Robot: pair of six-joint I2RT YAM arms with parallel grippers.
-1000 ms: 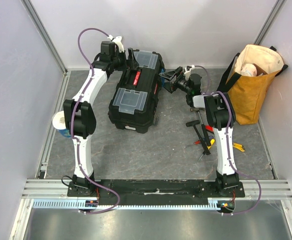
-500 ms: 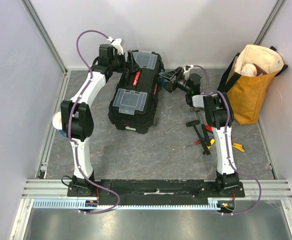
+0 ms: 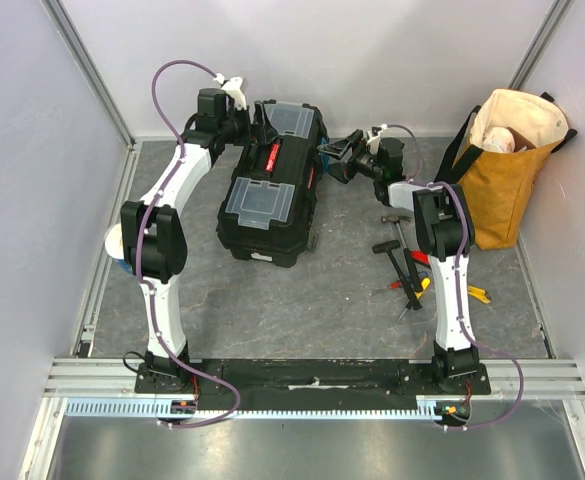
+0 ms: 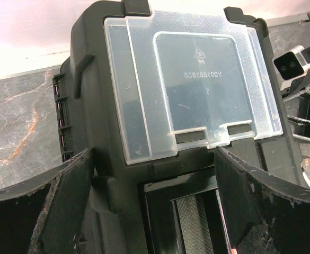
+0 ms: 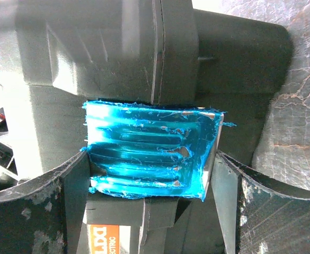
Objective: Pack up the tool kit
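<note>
At 9 o'clock on the table, a cup (image 3: 115, 248) peeks out behind the left arm. The left gripper (image 3: 256, 120) sits at the 11 o'clock end of the toolbox (image 3: 272, 190), its jaws spread wide and straddling the black edge just below a clear lid (image 4: 192, 79). The toolbox lies closed at the table's middle, angled toward 1 o'clock. At its 2 o'clock side the right gripper (image 3: 332, 160) has its jaws spread to either side of the blue latch (image 5: 149, 151); whether they touch it I cannot tell. Small hand tools (image 3: 409, 270) lie loose at 4 o'clock, a tote bag (image 3: 502, 190) at 3 o'clock
</note>
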